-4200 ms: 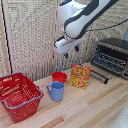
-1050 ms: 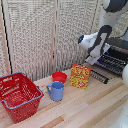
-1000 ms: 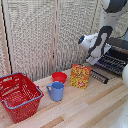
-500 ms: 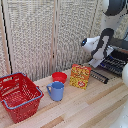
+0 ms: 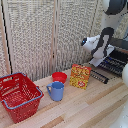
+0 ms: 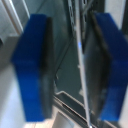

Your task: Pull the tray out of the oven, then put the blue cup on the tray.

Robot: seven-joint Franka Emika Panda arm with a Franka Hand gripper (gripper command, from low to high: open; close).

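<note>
Tray bars meet one gripper, pads spread apart, at the oven; one blue cup sits left.

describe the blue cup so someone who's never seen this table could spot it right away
Start at the big red basket on the wooden table, at the exterior view's left. Just to its right stands the blue cup, in front of a shallow red bowl. It is the only light-blue thing there, a plain upright mug with a side handle.
</note>
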